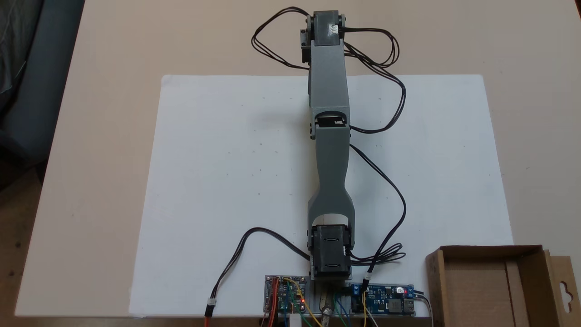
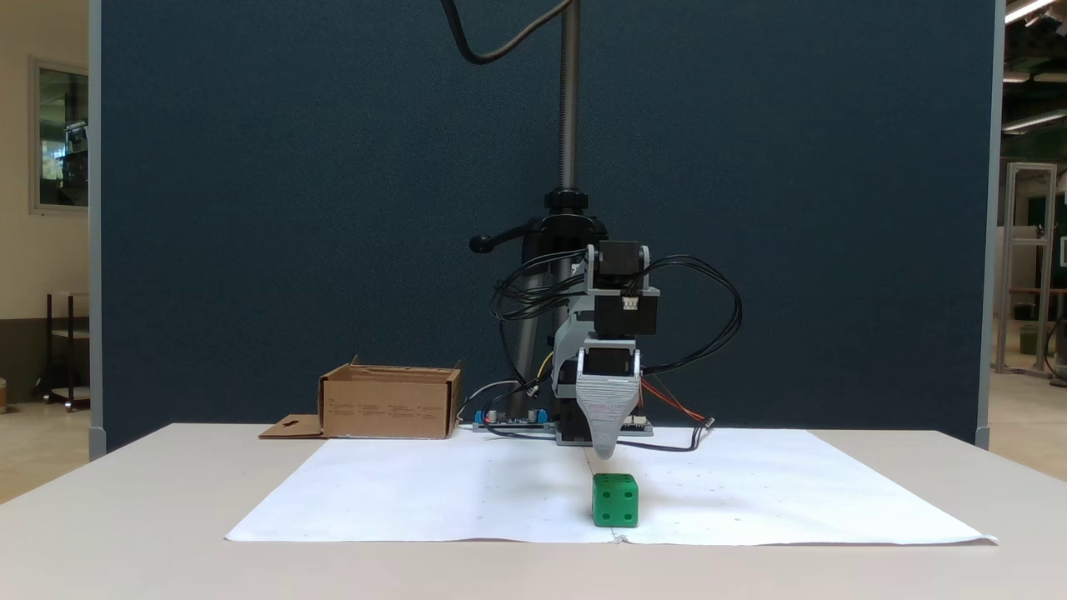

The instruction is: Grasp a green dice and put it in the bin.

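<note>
So the green dice [image 2: 615, 500] sits on the white paper [image 2: 467, 492], straight below and nearer the camera than the gripper [image 2: 606, 450]. Can't tell the jaw gap: one tip visible.

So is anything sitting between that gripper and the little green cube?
Nothing visible. In a fixed view the gripper hangs just behind and above the green dice, with only bare white paper around it.

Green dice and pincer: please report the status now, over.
Pincer above the green dice, apart from it; only one jaw tip shows, state cannot be told. Dice on the white paper, ungrasped. Bin stands apart. Nothing between pincer and dice.
</note>
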You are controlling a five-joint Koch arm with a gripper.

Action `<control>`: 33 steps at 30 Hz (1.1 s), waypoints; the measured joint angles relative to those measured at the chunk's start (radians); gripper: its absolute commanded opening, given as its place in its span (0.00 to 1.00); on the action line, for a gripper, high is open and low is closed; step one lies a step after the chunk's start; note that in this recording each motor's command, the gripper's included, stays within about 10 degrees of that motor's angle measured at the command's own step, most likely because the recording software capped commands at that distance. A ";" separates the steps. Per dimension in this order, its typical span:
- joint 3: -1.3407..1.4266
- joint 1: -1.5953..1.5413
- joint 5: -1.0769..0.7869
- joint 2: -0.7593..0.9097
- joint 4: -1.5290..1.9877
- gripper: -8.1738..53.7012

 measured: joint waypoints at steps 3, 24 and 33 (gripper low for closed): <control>0.000 0.000 0.023 -0.009 0.000 0.83; 0.000 -0.023 0.026 -0.110 -0.006 0.82; 0.000 -0.023 0.026 -0.118 -0.058 0.80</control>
